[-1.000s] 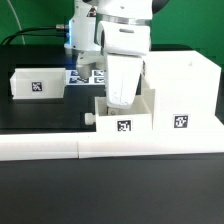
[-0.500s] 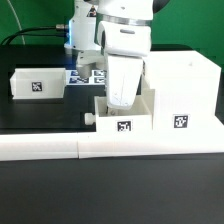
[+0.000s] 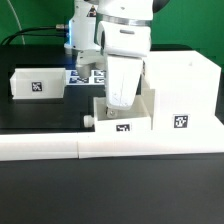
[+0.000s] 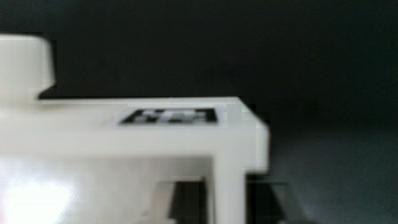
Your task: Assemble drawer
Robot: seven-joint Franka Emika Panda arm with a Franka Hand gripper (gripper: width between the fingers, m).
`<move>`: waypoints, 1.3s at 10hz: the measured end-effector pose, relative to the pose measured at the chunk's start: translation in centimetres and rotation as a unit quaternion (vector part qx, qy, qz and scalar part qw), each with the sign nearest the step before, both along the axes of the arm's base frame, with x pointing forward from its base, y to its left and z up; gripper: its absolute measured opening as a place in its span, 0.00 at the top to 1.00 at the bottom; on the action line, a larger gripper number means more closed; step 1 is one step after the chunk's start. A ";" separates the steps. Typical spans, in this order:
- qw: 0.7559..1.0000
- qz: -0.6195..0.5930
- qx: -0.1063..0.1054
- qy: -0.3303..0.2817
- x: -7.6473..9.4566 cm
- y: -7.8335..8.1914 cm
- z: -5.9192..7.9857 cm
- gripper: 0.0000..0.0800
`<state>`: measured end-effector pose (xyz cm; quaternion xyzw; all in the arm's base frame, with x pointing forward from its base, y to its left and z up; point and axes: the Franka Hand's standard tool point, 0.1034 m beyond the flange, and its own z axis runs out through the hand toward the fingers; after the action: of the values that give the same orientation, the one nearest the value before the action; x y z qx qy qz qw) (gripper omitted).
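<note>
My gripper (image 3: 118, 101) reaches down into a small white open-top drawer tray (image 3: 140, 121) that stands against the large white casing (image 3: 182, 92) on the exterior view's right. In the wrist view the gripper (image 4: 231, 204) has one dark finger on each side of the tray's thin wall (image 4: 233, 165), shut on it. The tray's tag (image 4: 178, 116) and its round knob (image 4: 22, 62) show there. The tray's front sits low behind the white bar, which partly hides its tag. A second small tray (image 3: 38, 84) with a tag lies at the exterior view's left.
Long low white L-shaped bars (image 3: 100, 149) run across the front of the black table. The marker board (image 3: 88, 75) lies behind the arm, between the left tray and the casing. A black cable runs at the back left.
The held tray has shifted slightly toward the front bar, so its tag sits lower and is partly hidden. The gripper moved with it.
</note>
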<state>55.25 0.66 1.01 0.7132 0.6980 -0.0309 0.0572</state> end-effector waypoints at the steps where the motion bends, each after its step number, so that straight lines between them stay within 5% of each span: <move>1: 1.000 0.000 0.000 0.000 0.0 -0.1 0.0 0.83; 3: 1.000 -0.004 -0.001 0.000 -0.5 -1.2 0.5 0.38; 4: 1.000 -0.008 -0.001 0.000 -0.6 -1.6 1.0 0.38; 5: 1.000 -0.008 -0.002 0.003 -0.6 -1.9 1.1 0.25; 8: 1.000 0.006 0.001 0.007 -0.7 -2.7 0.8 0.19; 13: 0.994 0.073 0.071 0.034 -1.3 -6.3 0.1 0.19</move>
<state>53.94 -5.61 1.09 0.6610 0.7503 -0.0016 -0.0148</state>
